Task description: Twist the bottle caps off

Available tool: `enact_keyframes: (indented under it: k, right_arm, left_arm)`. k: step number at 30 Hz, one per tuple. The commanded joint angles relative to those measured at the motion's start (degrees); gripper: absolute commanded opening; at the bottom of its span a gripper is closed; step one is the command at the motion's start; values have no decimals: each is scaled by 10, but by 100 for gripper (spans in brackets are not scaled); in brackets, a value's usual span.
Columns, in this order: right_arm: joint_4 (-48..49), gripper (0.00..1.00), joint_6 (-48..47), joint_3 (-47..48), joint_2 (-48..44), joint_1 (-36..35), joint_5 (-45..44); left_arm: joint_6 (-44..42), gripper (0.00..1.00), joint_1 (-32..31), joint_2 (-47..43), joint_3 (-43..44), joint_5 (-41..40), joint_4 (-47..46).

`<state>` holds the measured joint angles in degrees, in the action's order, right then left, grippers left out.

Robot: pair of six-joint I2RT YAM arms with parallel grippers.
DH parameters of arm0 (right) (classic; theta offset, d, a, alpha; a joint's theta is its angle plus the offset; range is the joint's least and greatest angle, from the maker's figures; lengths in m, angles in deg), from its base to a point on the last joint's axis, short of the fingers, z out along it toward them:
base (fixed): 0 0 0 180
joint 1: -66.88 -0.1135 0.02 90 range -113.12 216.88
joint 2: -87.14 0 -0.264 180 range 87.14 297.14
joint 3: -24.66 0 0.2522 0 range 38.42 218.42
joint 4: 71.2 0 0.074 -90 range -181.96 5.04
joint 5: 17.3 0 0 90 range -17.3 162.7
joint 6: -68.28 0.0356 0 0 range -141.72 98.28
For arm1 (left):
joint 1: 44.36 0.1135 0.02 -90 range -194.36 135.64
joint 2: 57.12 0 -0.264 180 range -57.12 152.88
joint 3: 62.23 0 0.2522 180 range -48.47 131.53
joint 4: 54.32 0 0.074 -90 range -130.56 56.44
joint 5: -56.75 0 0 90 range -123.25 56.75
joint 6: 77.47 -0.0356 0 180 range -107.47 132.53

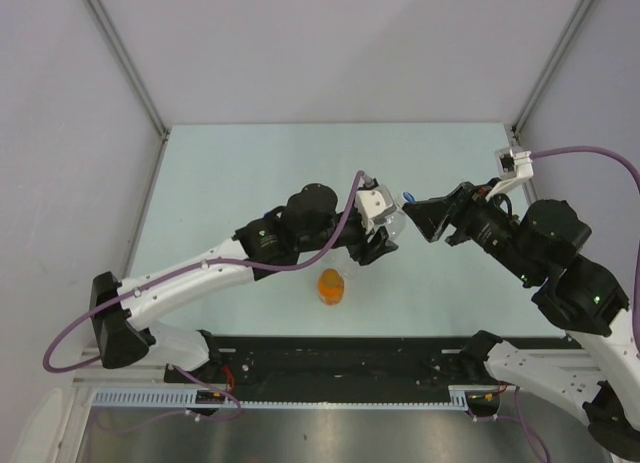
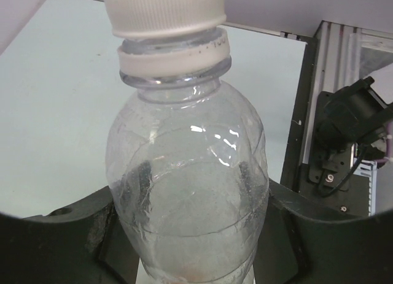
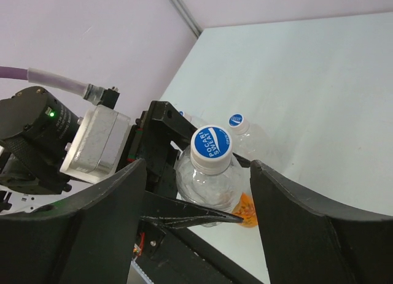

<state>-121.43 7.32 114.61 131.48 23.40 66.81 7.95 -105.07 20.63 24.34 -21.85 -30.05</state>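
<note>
The left claw (image 2: 187, 241) pinched the clear bottle (image 2: 187, 173) by its body, apparently steadying it. Its blue cap (image 3: 211, 143) sat between the spread right claw (image 3: 198, 170) fingers.

The right pincer (image 3: 198, 170) gapes wide, the clear bottle (image 3: 206, 186) and its blue cap (image 3: 211, 143) in the gap. The left pincer (image 1: 385, 231) blocks the left side; an orange bottle (image 1: 331, 286) stands nearer; the far desk (image 1: 300, 163) lies open.
</note>
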Motion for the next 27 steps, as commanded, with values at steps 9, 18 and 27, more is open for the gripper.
enact_keyframes:
  k: [9,18,27]
  right_arm:
    - [16,70,20,-11,17,-8,-36]
    - [35,61,23,-11,27,-9,-31]
    - [36,16,21,-11,27,-11,-14]
  left_arm:
    - [-29,0,-39,-12,38,-74,-5]
    - [-39,0,-49,-9,38,-91,0]
    - [-41,0,-51,-8,40,-94,0]
